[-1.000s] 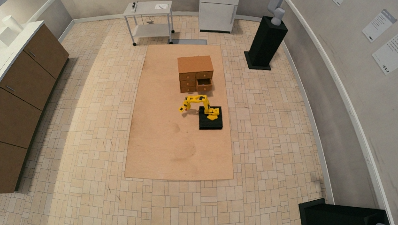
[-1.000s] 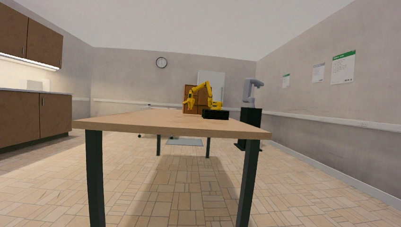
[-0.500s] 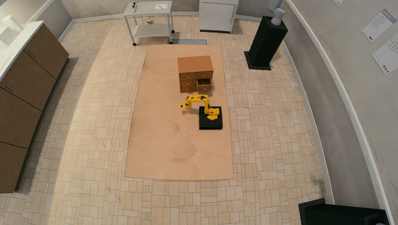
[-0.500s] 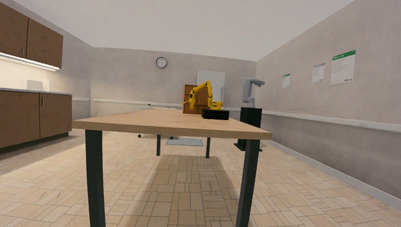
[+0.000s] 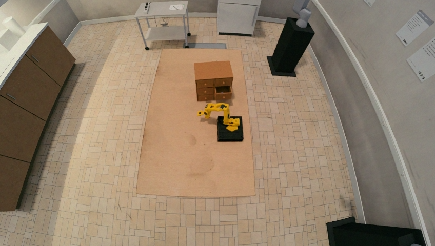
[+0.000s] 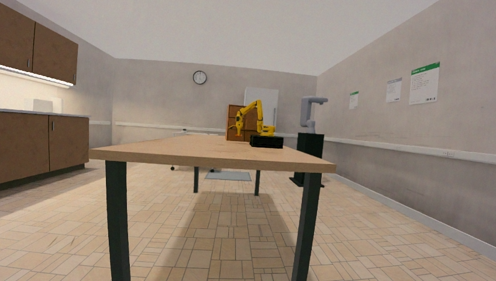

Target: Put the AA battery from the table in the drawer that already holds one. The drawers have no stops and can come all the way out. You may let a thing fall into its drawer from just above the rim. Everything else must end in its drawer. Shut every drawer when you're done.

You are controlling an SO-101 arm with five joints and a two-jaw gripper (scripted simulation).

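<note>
My yellow arm stands on a black base [image 5: 230, 135] [image 6: 266, 141] on the wooden table [image 5: 183, 158] [image 6: 195, 153]. The gripper [image 5: 199, 113] [image 6: 238, 133] reaches out to the left of the base, pointing down, close over the table top. It is wide open and holds nothing; the AA battery is too small to make out. The brown drawer chest [image 5: 213, 69] [image 6: 234, 117] stands behind the arm. Its right middle drawer [image 5: 223, 90] is pulled out; the other drawers are shut. The open drawer's contents are not visible.
A black pedestal with a grey arm [image 5: 290, 48] [image 6: 307, 146] stands to the right of the table. A white cart [image 5: 163, 21] and a white cabinet [image 5: 238, 16] stand at the back wall. Brown cabinets [image 5: 27, 91] line the left wall.
</note>
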